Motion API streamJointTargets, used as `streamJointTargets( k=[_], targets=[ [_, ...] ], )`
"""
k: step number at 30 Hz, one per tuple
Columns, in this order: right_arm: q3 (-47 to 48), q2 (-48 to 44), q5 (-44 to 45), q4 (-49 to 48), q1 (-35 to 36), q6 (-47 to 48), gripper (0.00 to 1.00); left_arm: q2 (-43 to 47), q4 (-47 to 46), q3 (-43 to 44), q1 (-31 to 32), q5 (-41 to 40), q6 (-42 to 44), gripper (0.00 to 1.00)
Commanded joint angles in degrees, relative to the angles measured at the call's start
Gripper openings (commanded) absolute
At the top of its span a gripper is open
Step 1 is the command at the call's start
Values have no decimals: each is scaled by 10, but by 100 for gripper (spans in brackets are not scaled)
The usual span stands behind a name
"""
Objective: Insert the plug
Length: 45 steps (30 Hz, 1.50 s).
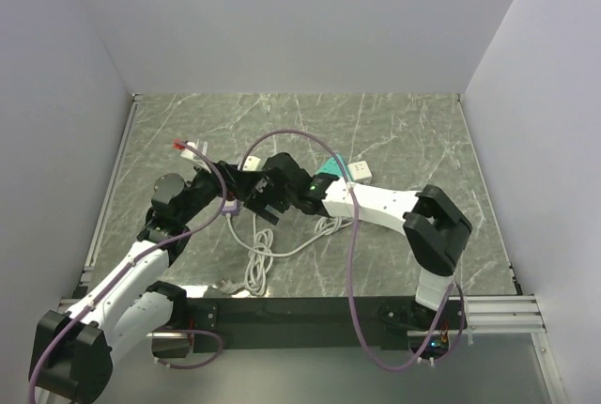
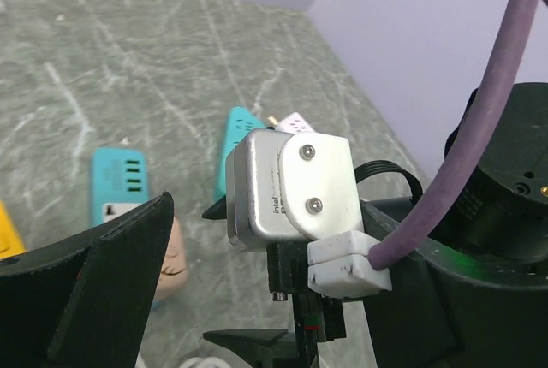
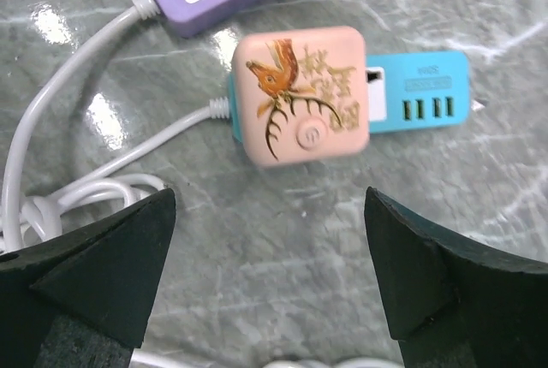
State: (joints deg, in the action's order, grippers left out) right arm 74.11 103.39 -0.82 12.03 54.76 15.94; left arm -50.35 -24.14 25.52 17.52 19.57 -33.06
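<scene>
The marble table (image 1: pixel 394 132) carries both arms, which meet at its middle. The right gripper (image 3: pixel 268 201) hangs spread above the pink deer-printed plug (image 3: pixel 300 98). The plug sits on one end of the teal USB strip (image 3: pixel 424 103), just beside the purple strip (image 3: pixel 248 0). A good grasp would centre on the plug's flat sides and lift straight. The left gripper (image 1: pixel 237 186) shows one finger (image 2: pixel 94 282) set far aside, so it is likely spread. Its partner is hidden behind the right wrist camera (image 2: pixel 291 184). The plug's pins cannot be seen.
</scene>
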Motion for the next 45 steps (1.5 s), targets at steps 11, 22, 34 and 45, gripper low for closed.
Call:
streamJointTargets(
  k=[11,22,34,45],
  targets=[
    [-180,-262,76,-114,-140,-126,97,-32,17,15,1,-97,24,87],
    [-214,-273,65,-119,-282,-218,96,-179,8,95,185,-181,25,85],
    [-181,-142,46,-114,-360,-243,93,-294,21,184,256,-216,52,84],
    [-150,-102,76,-59,-366,-232,91,-308,35,203,256,-222,77,85]
  ],
)
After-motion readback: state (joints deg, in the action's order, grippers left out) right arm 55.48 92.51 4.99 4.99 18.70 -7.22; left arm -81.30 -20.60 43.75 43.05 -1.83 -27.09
